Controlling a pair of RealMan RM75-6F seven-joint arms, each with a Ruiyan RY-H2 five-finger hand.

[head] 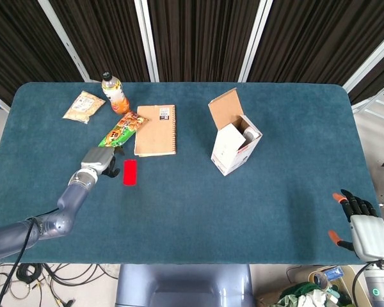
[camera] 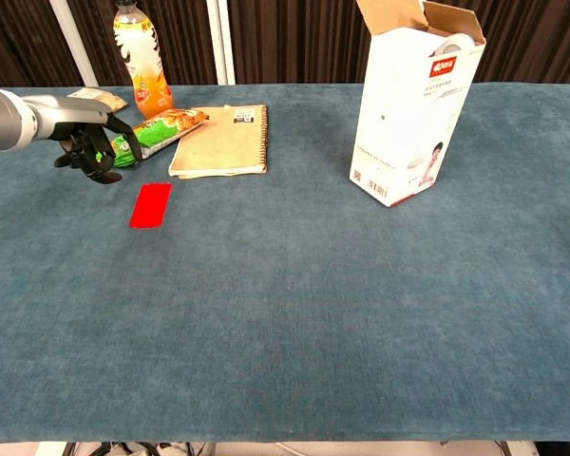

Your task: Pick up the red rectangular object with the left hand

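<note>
**Desk:** Where is your target?

**Floor:** The red rectangular object [head: 130,172] lies flat on the blue table [head: 243,217], near your left edge, just in front of the green snack packet [head: 121,130] and the spiral notebook [head: 156,130]. Its long axis runs away from you, roughly parallel to the notebook's spine.

**Desk:** And your left hand?

**Floor:** Your left hand [camera: 97,152] hovers just beside the red piece, on its outer side and slightly farther back, close to the snack packet's near end. Its fingers curl downward and hold nothing. The target lies inward of your palm and a touch nearer to you.

**Desk:** The right?

**Floor:** Your right hand [head: 361,225] hovers well apart at the opposite corner, fingers spread, empty. Your left is far nearer.

**Desk:** What does the move turn on?

**Floor:** Likely a short sideways shift inward, then closing across the narrow width. The piece looks thin, so lifting an edge off the cloth may be awkward, and the packet sits close enough to be nudged.
</note>
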